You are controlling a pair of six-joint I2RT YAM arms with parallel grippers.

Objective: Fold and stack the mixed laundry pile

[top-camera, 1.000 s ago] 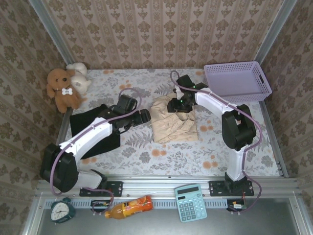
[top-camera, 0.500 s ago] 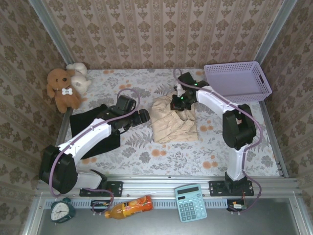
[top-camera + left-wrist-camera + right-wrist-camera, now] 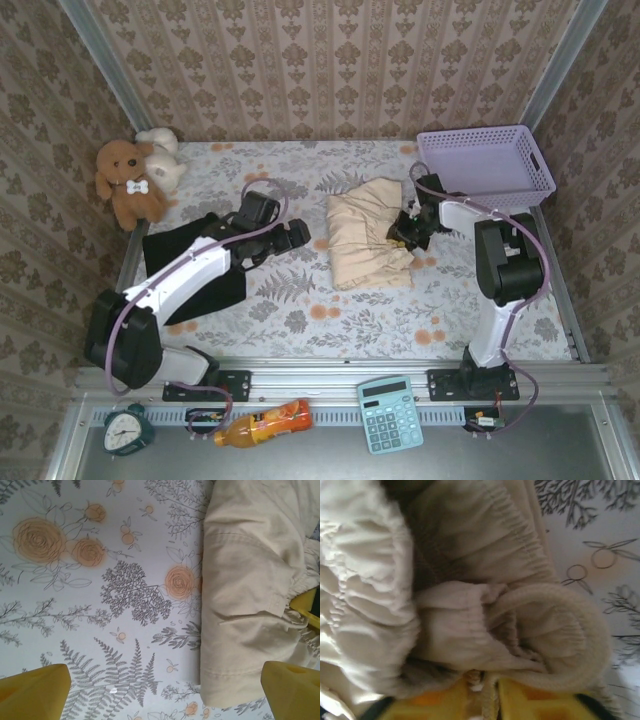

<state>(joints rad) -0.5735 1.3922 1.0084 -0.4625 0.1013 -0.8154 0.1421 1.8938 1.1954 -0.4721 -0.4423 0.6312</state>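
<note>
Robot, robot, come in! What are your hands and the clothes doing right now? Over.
Left jaws open above the table. Right jaws shut on beige garment. Black garment lies partly under left arm. Over.

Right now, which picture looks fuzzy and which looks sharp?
Right wrist view: the beige garment is so close it looks fuzzy. Left wrist view: the flowery tablecloth is sharp, the yellow fingertips blurry. Top external view: bright and even, no glare.

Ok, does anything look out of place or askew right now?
Nothing spilled or damaged. The beige garment lies rumpled and skewed, its elastic edge bunched in the right claw; the black garment lies flat and neatly folded on the left.
</note>
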